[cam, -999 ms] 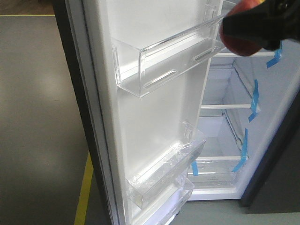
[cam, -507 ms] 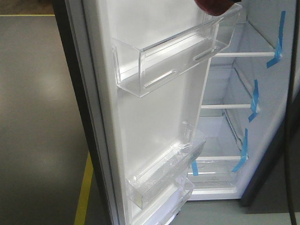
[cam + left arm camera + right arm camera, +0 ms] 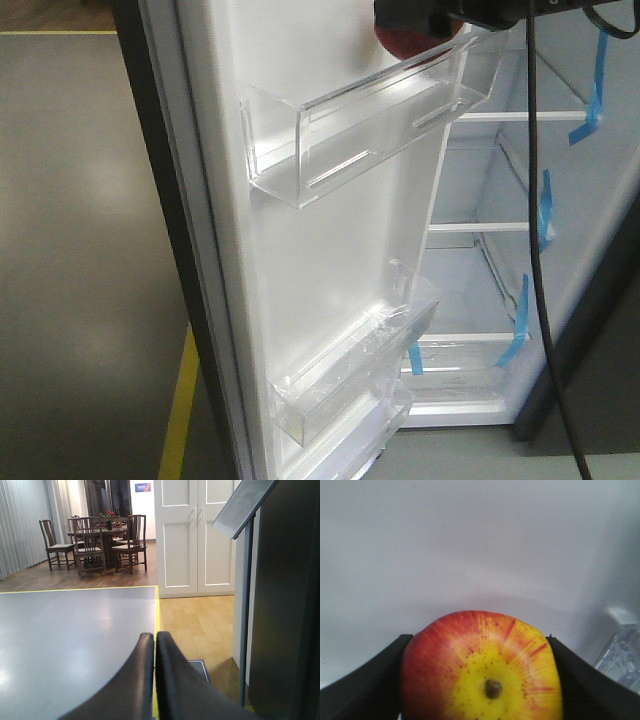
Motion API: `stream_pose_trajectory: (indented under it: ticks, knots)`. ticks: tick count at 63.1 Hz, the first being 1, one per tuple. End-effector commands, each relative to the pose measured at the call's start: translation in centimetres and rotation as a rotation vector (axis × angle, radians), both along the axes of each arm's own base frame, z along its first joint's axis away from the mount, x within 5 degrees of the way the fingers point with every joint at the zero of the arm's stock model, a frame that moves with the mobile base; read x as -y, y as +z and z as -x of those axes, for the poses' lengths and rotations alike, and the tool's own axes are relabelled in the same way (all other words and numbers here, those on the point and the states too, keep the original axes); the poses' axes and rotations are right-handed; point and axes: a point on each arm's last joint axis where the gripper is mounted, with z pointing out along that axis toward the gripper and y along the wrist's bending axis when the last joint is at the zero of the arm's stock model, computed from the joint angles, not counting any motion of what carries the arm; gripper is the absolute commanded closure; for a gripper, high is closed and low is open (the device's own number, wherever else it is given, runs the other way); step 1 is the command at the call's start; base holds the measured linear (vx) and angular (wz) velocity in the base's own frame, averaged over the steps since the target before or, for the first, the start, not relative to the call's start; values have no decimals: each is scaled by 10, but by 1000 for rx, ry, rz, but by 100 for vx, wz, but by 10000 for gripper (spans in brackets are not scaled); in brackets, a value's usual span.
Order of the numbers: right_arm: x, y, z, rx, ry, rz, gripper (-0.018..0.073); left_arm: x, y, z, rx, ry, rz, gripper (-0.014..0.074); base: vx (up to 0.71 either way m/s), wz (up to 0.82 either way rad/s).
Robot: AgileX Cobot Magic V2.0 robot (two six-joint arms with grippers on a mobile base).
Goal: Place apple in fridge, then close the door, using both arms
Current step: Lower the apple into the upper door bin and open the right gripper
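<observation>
Seems a mock home inside a test hall: dining table [image 3: 102, 530], wooden chairs [image 3: 54, 542], white cupboard doors [image 3: 195, 535], a fridge [image 3: 470, 280], yellow tape line [image 3: 75, 589] edging grey floor [image 3: 65, 640].

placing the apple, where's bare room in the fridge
The white-edged shelves beside the blue tape look bare, and the upper door bin is empty. Crowded only up top, where the right gripper holds the apple.

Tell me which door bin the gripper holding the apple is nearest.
The upper clear bin: the right gripper holds the apple just above its rim; the lower bins sit far below.
</observation>
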Motion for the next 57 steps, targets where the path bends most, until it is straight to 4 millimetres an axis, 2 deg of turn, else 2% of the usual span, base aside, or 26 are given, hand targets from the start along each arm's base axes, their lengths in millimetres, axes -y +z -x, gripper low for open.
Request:
stream_pose_trajectory:
  ticks: [1, 16, 25, 32, 39, 48, 57]
  knots:
    - [3, 31, 13, 120, -29, -68, 114, 0, 0, 1, 70, -3, 3, 603, 0, 0]
    - [3, 30, 14, 91, -30, -84, -33, 0, 0, 1, 70, -3, 3, 603, 0, 0]
    - [3, 30, 14, 71, -34, -97, -43, 0, 0, 1, 70, -3, 3, 603, 0, 0]
    - [4, 36, 22, 65, -32, -111, -30, 0, 0, 1, 70, -3, 3, 603, 0, 0]
    - [7, 53, 44, 84, -31, -139, -16, 0, 0, 1, 70, -3, 3, 603, 0, 0]
    - [13, 71, 83, 112, -13, -148, -1, 0, 0, 1, 70, -3, 3, 603, 0, 0]
    - [20, 60, 120, 102, -15, -129, 12, 0, 0, 1, 70, -3, 3, 603, 0, 0]
